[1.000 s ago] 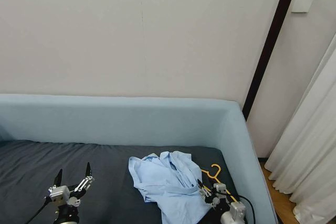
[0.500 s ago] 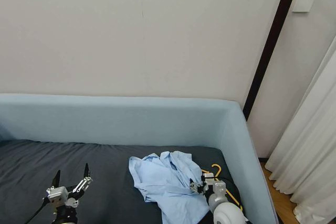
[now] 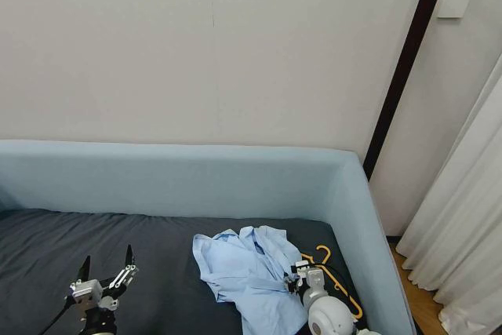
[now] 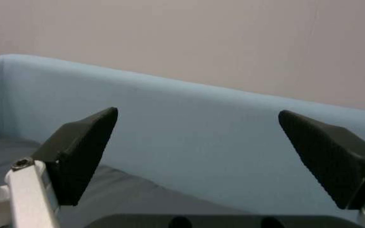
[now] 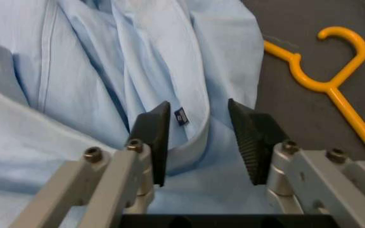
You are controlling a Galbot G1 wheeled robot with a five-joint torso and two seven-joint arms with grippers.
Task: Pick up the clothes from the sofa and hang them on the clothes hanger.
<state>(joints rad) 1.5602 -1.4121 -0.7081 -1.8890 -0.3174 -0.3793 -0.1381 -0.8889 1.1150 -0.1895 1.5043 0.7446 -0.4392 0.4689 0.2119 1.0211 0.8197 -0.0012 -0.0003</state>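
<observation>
Shirt [image 3: 243,268]: looks light, limp; pinch at collar [image 5: 195,142]. Right gripper [image 5: 198,118]: jaws apart over collar. Left gripper [image 3: 108,266]: jaws spread, idle, near left.

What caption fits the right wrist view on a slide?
Right gripper, open, over the light blue shirt on the dark sofa seat, yellow hanger beside it.

So the crumpled light-blue cotton shirt [image 3: 247,272] lies on the right half of the dark grey fabric sofa seat [image 3: 47,241]. The yellow plastic hanger [image 5: 328,88] is just beside it on the right, near the pale blue padded armrest [image 3: 353,209]. The right gripper [image 3: 296,276] sits over the shirt's right edge. The left gripper [image 3: 108,255] is well apart, over the seat's left side.
</observation>
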